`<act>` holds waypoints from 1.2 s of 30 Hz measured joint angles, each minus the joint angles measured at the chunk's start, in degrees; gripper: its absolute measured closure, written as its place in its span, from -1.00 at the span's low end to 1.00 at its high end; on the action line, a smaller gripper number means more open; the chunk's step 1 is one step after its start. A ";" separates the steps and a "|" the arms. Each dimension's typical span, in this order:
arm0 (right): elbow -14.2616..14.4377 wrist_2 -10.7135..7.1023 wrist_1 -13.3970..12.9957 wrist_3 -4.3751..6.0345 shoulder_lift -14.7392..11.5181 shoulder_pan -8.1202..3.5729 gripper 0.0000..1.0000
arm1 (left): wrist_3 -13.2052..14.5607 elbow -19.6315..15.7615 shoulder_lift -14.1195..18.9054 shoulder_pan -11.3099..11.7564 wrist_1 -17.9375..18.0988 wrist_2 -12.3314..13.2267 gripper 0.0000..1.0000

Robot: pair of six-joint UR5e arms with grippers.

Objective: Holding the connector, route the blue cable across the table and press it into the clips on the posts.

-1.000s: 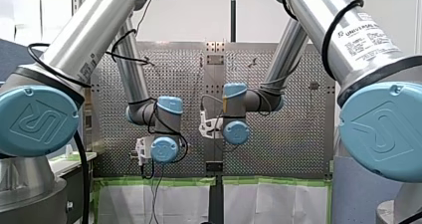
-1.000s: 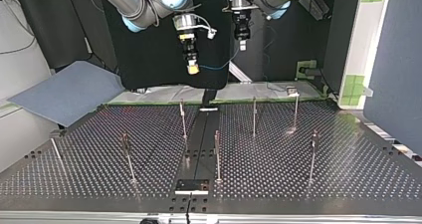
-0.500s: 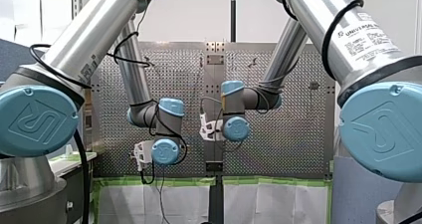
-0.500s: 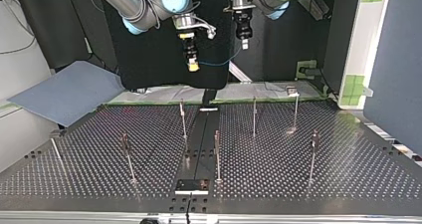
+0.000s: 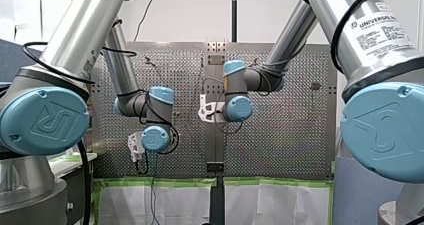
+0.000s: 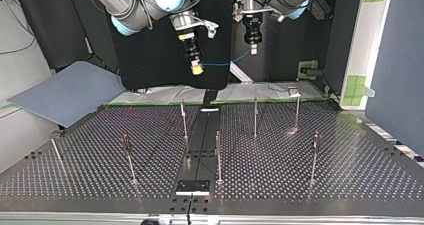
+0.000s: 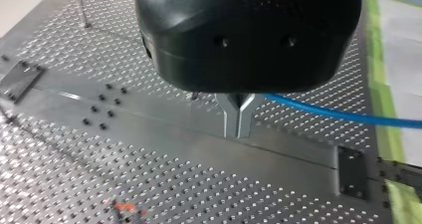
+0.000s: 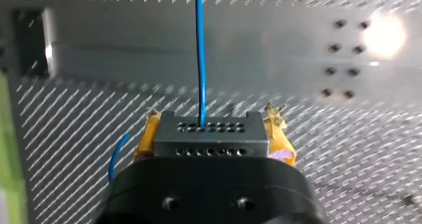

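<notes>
now | left end effector (image 7: 239, 127) pinched on blue cable (image 7: 338, 115) | right end effector (image 8: 213, 128) clamped on connector (image 8: 211, 140)

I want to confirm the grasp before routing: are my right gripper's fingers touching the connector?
Touching. The right wrist view shows the connector squeezed between the right gripper's yellow-padded fingers, no gap either side.

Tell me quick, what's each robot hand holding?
Left gripper: closed on the blue cable.
Right gripper: closed on the connector.
</notes>
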 joint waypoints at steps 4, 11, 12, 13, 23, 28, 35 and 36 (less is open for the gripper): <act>-2.07 -2.03 2.30 -0.68 -2.41 0.27 1.00 | -1.45 0.07 2.41 2.40 -2.42 2.41 1.00; -4.85 -3.47 5.94 -1.02 -5.75 0.81 1.00 | -1.91 0.94 6.25 6.24 -6.25 5.66 1.00; -4.95 -3.53 6.39 -1.02 -5.93 0.85 1.00 | -1.97 1.29 6.71 6.70 -6.69 5.63 1.00; -5.08 -3.63 6.84 -0.98 -6.04 0.94 1.00 | -2.06 1.68 7.18 7.17 -7.17 5.49 1.00; -7.97 -7.88 12.23 -0.63 -5.99 2.49 1.00 | -5.43 6.31 12.98 12.97 -13.00 1.11 1.00; -9.67 -8.78 15.06 0.43 -5.95 2.66 1.00 | -5.69 6.85 16.11 15.67 -16.10 0.59 1.00; -13.62 -9.85 19.26 1.86 -5.84 2.70 1.00 | -5.94 7.52 20.17 17.05 -20.19 -0.25 1.00; -14.21 -9.98 19.85 1.89 -5.81 2.70 1.00 | -5.95 7.57 20.67 17.09 -20.67 -0.31 1.00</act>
